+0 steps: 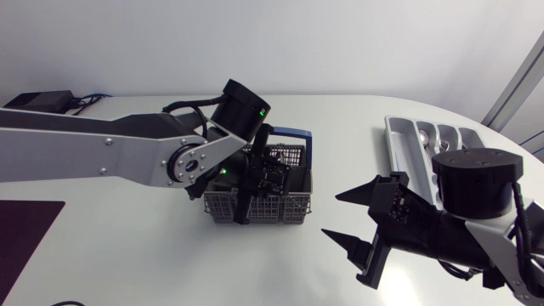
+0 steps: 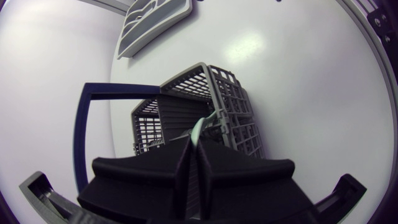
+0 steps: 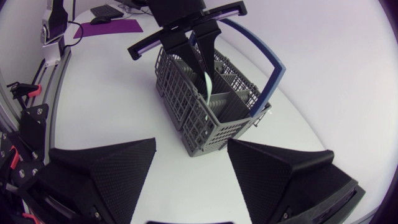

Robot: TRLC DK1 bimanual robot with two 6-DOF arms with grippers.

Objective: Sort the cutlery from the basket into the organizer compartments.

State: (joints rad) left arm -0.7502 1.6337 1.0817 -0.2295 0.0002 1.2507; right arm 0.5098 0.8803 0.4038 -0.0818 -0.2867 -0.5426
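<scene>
A grey wire basket with a dark blue handle stands at the table's middle. My left gripper points down into it, shut on the pale green handle of a cutlery piece; what kind of piece it is stays hidden in the basket. The right wrist view shows that handle pinched between the left gripper fingers above the basket. My right gripper hovers open just right of the basket, nothing between its fingers. The grey organizer lies at the far right.
Spoons lie in the organizer's back compartments. The organizer also shows beyond the basket in the left wrist view. A black box with cables sits at the back left, a dark mat at the front left.
</scene>
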